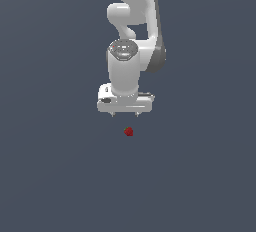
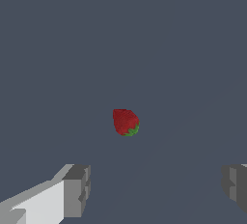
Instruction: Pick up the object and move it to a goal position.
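Hovering above the target: white Panda gripper sits over the flat dark grey-blue floor, pointing down, jaws spread wide and holding nothing. In the wrist view the two grey finger pads stand far apart at the frame edges with only bare floor between them.

The small dark red strawberry-like lump with a green leafy end lies on the floor on its own, untouched. In the exterior view it shows just below the fingertips and a touch toward the exterior view's right of the gripper's centre.

Progress, as I read it: early. Approach roughly lined up, no descent to grasp height, no contact, no lift. Remaining: lower around the lump, close, lift, carry. No goal marker visible in either view, so can't say where it goes
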Available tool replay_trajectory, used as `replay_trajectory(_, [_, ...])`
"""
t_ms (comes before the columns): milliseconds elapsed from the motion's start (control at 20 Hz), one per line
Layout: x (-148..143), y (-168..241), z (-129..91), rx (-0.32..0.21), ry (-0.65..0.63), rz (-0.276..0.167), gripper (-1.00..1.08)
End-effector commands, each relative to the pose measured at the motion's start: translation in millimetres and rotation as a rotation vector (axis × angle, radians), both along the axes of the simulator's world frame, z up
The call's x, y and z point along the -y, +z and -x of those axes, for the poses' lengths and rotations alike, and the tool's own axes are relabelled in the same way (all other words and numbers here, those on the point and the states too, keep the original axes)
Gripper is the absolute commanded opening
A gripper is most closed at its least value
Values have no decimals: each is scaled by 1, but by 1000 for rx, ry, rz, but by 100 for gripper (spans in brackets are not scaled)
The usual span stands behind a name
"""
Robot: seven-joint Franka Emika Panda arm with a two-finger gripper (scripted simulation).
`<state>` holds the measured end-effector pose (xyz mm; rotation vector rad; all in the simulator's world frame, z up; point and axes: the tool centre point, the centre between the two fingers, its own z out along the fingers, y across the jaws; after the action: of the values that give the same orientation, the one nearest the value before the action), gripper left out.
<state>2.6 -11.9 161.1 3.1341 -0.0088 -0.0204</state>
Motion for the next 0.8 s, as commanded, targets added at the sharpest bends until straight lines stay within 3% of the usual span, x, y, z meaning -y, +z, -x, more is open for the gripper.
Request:
replay_trajectory(0, [0, 0, 0, 0, 0, 0, 100])
replay_trajectory(750, [-6, 17, -14, 42, 52, 3, 100])
